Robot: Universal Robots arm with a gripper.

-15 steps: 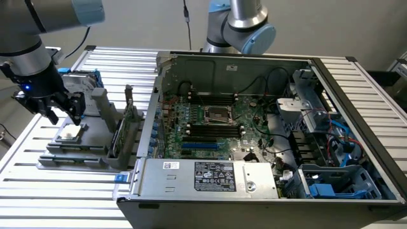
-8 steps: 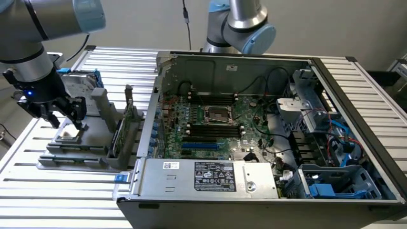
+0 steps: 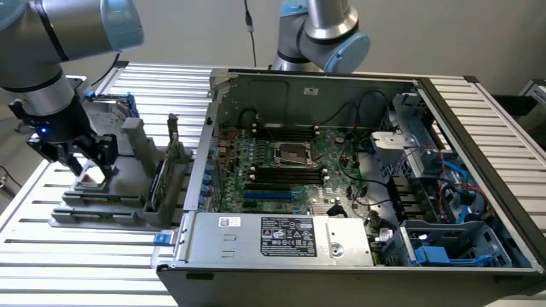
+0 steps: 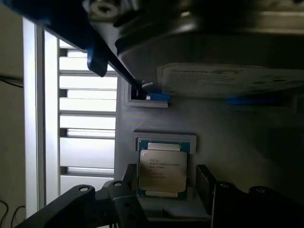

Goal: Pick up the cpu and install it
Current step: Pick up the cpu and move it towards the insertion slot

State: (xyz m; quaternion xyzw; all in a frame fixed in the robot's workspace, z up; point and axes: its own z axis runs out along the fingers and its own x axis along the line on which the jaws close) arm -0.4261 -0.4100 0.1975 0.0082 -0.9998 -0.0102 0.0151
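Wrist view: cpu lies flat in a recess of the grey holder, directly between your gripper fingers.
Jaws: wide, one finger on each side of the chip, not clamped.
Exterior view: gripper low over the holder, computer case well apart.

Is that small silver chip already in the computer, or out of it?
Out. The cpu lies flat in a grey holder beside the computer case, with the open pincer straddling it.
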